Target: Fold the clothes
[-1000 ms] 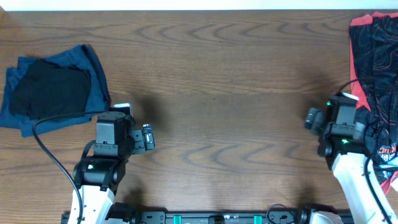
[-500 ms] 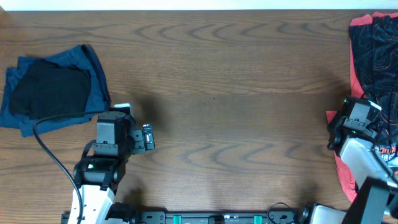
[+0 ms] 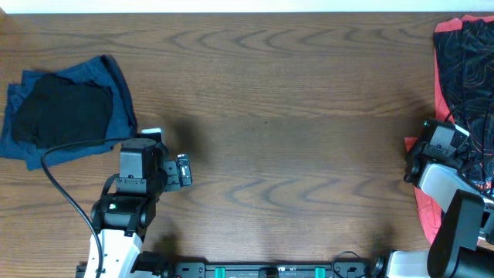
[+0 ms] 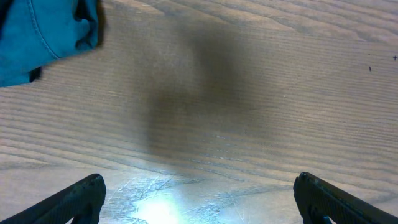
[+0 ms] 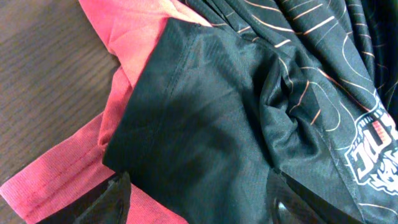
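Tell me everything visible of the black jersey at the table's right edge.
The black jersey looks like thin, slightly shiny sports fabric with fine orange contour lines and a white-and-red badge. It lies crumpled, unfolded, at the table's right edge, partly outside the overhead view, on a coral-red garment showing along its left side. A plain black sleeve faces the right gripper, whose fingers stand apart either side of it.

A black sports jersey (image 3: 467,69) of thin, shiny cloth, with fine orange contour lines and a white-and-red lettered badge, lies unfolded in a rumpled heap at the far right edge of the brown wooden surface (image 3: 293,116). It lies on a coral-red garment (image 3: 424,216), whose stitched hem and edges stick out along its left side, flat on the wood.
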You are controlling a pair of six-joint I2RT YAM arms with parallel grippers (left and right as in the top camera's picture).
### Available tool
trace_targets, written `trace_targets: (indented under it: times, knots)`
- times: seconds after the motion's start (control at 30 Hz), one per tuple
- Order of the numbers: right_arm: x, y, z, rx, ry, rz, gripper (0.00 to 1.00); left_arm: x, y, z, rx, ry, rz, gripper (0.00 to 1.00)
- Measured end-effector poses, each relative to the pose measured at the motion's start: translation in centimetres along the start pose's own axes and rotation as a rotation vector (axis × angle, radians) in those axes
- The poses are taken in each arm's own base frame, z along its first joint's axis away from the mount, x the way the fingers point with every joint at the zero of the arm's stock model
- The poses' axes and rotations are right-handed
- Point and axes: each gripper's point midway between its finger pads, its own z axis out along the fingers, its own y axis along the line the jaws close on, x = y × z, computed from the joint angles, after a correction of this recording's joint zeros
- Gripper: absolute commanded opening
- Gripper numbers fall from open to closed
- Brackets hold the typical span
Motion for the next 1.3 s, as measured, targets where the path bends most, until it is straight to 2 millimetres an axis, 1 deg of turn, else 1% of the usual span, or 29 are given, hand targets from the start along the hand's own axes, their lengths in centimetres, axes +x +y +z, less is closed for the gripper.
trace_targets:
  times: [0.13,0.33,0.47,0.8,0.9,1.1,1.17,1.23,1.3]
  knots:
    - [0.0,0.1,0.0,-0.008,0.000,0.001,0.68,0.0,0.0,0.0,0.000,0.000,0.000,0.98]
    - [0.2,1.1,0.0,-0.064,0.015,0.001,0.69,0.0,0.0,0.0,0.000,0.000,0.000,0.98]
    - [0.1,1.4,0.0,-0.079,0.012,0.005,0.70,0.0,0.0,0.0,0.000,0.000,0.000,0.98]
    - [0.1,0.2,0.4,-0.065,0.023,0.036,0.69,0.0,0.0,0.0,0.000,0.000,0.000,0.98]
    - [0.0,0.3,0.4,-0.066,0.020,0.037,0.67,0.0,0.0,0.0,0.000,0.000,0.000,0.98]
    - [0.0,0.3,0.4,-0.068,0.020,0.040,0.60,0.0,0.0,0.0,0.000,0.000,0.000,0.98]
    - [0.0,0.3,0.4,-0.068,0.019,0.042,0.61,0.0,0.0,0.0,0.000,0.000,0.000,0.98]
    - [-0.1,0.3,0.4,-0.069,0.019,0.049,0.66,0.0,0.0,0.0,0.000,0.000,0.000,0.98]
    - [0.0,0.4,0.4,-0.073,0.020,0.053,0.67,0.0,0.0,0.0,0.000,0.000,0.000,0.98]
